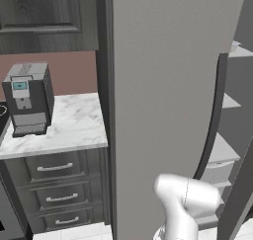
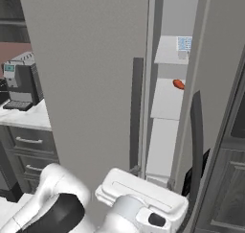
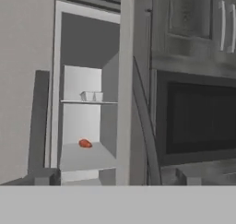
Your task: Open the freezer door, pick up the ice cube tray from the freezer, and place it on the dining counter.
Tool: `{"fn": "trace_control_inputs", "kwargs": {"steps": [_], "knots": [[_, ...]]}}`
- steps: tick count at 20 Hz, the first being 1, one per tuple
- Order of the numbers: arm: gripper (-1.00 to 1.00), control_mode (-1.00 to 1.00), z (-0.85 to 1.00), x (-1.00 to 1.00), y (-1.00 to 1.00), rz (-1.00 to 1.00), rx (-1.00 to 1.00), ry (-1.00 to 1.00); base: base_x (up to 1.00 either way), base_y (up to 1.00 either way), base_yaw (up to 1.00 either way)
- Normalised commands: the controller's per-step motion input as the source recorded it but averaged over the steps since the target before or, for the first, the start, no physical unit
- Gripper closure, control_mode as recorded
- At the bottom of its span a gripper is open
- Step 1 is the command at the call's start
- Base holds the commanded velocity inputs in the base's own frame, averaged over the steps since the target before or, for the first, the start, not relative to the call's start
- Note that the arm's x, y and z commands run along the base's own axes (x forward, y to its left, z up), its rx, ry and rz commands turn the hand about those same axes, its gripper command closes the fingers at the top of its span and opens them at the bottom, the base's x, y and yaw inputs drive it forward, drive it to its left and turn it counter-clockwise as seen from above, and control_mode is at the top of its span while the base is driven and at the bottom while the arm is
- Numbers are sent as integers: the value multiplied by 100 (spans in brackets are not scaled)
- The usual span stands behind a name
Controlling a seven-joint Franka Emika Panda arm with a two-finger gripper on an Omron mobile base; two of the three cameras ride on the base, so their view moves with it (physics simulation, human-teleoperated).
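The freezer door [image 2: 215, 59] stands swung open at the right of the freezer [image 2: 167, 102]. In the hand view the freezer door [image 3: 125, 57] is edge-on, with its dark curved handle [image 3: 146, 126] facing me. The pale ice cube tray [image 2: 183, 44] sits on an upper white shelf inside. From the hand camera the ice cube tray [image 3: 91, 96] is straight ahead, well beyond the fingers. My gripper [image 3: 113, 178] is open, with nothing between its fingertips, outside the opening and lower than the tray's shelf. The dining counter is out of view.
A small red item [image 3: 85, 144] lies on the shelf below the tray. A second grey door [image 2: 91, 83] with a dark bar handle [image 2: 137, 112] closes off the left. A coffee machine [image 1: 28, 98] stands on a narrow marble top [image 1: 74, 125] over drawers. A dark built-in oven [image 3: 198, 121] is right of the open door.
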Motion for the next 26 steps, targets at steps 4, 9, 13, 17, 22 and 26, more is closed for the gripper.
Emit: {"fn": "trace_control_inputs", "kwargs": {"steps": [4, 9, 13, 17, 22, 26], "knots": [[-100, -100, 38, -18, 45, -24, 0, 10, 0, 0, 0], [-100, -100, 38, -12, 35, -21, 0, 9, 0, 0, 0], [-100, -100, 23, -11, 37, -22, 0, 7, 0, 0, 0], [-100, -100, 12, 0, 38, -23, 0, 3, 0, 0, 0], [-100, -100, 1, 18, 36, -24, 0, 0, 0, 0, 0], [-100, -100, 0, 39, 28, -24, 0, 0, 0, 0, 0]]}}
